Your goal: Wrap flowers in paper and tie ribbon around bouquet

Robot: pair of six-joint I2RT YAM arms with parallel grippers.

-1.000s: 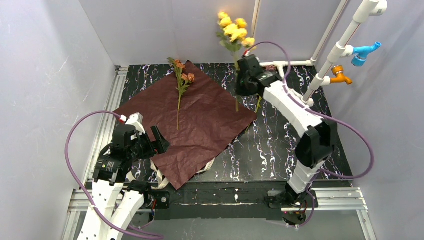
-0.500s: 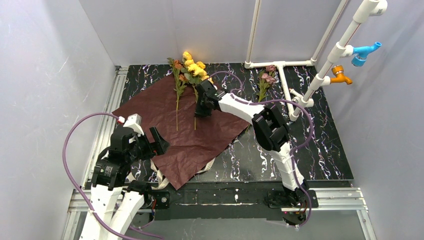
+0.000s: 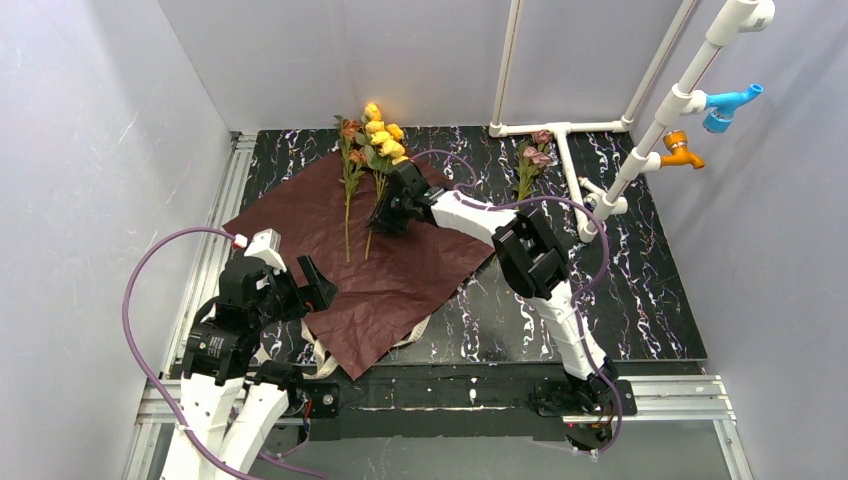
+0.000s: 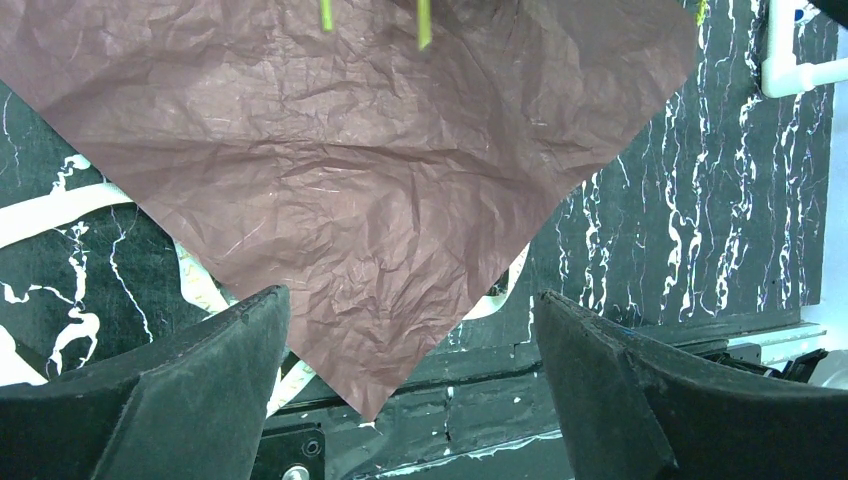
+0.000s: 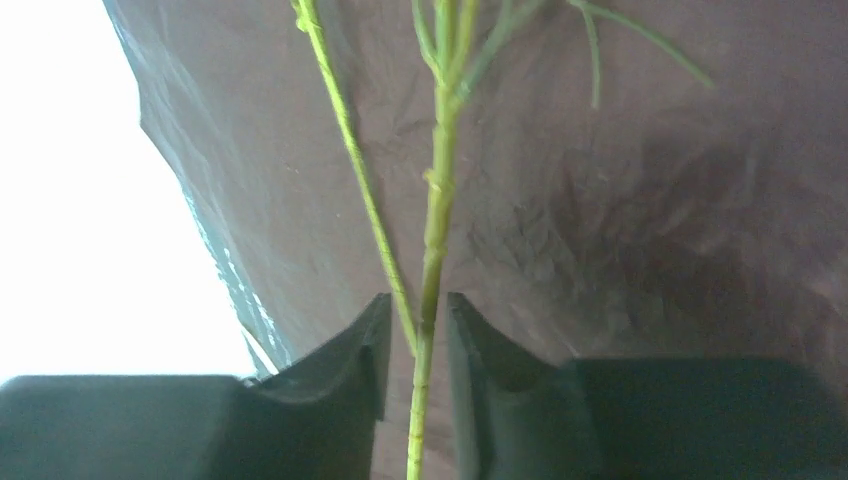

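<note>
Left gripper: hovering above the near left edge of the paper, jaws released and spread wide, nothing between them.

Paper: dark red crinkled sheet lying flat on the table, turned so that one corner points toward the arm bases. That near corner shows between the left fingers in the left wrist view.

Ribbon: cream band on the table, running under the near edges of the paper and showing on both sides of the near corner.

Orange-bloomed stem: lying loose on the far part of the paper, blooms toward the back wall, stem end pointing toward the arms.

Yellow-bloomed stem: just right of the orange one and roughly parallel with it, blooms beyond the paper's far corner.

Right gripper: reaching over the paper, low on the yellow stem. In the right wrist view the jaws stand slightly parted with the stem between them and a gap on each side; not clenched on it.

Pink-bloomed stem: off the paper, well apart to the right, on the table beside the white pipe frame
</note>
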